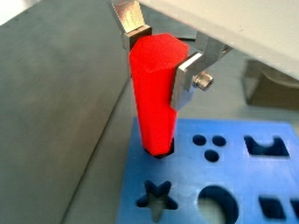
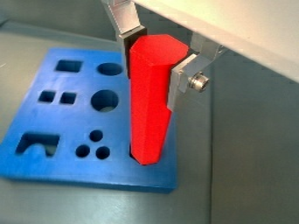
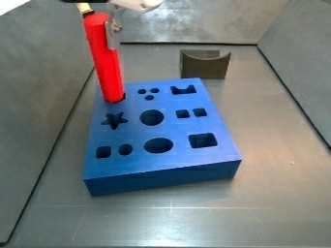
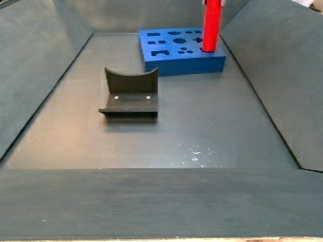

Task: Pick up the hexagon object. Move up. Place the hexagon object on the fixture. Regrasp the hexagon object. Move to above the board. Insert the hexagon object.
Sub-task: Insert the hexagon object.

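Hexagon object: I see the red hexagon object point(image 3: 103, 60) standing upright at the upper left of a side view, its lower end at the board's back left corner; in a wrist view point(image 1: 156, 92) that end sits in a cutout at the board's edge.
Gripper: the gripper point(image 1: 163, 54) is above the board, at the peg's upper end. In both wrist views its silver fingers point(image 2: 184, 80) press the peg from two sides, so I read the jaws as clamped on the hexagon object.
Board: the blue board point(image 3: 207, 163) lies flat on the grey floor, mid-frame in a side view and at the upper centre in the other one point(image 4: 171, 59).
Cutouts: I can make out a star, circles, squares and an oval, all open; only the corner one has the peg in it.
Fixture: the dark fixture point(image 4: 128, 93) stands left of centre, well apart from the board.
Writing: I can read no labels or marks on anything.
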Robot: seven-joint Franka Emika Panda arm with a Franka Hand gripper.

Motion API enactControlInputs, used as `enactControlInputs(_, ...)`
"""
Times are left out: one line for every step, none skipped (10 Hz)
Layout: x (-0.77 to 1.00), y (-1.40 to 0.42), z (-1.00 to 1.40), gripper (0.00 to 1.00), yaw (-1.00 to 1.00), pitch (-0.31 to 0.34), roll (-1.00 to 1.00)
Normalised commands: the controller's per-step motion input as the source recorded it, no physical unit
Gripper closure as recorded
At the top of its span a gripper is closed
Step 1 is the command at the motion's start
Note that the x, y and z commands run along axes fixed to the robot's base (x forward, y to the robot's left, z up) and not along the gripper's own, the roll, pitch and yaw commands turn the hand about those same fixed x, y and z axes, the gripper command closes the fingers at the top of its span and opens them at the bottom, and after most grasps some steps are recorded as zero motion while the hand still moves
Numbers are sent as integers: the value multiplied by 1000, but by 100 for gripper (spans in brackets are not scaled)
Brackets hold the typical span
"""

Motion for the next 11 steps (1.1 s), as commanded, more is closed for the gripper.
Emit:
enactControlInputs(71, 0, -397, 100, 937, -154, -120)
enactControlInputs(94, -86, -137, 100, 294, -183, -143)
enactControlInputs(303, -163, -303, 100, 0, -66, -121)
enactControlInputs(791, -254, -469, 100, -246, 0, -134)
enactControlInputs(129, -51, -43, 100, 0, 36, 0)
enactControlInputs(129, 186, -217, 100, -51, 0, -221)
enactControlInputs(94, 766, -380, 100, 57, 0, -414)
enactControlInputs(131, 720, -186, 100, 0, -63, -500)
enactControlInputs(0, 654, -126, 100, 37, -70, -500)
enactControlInputs(0, 0, -46, 100, 0, 0, 1)
enactControlInputs(-151, -54, -834, 100, 20, -34, 114)
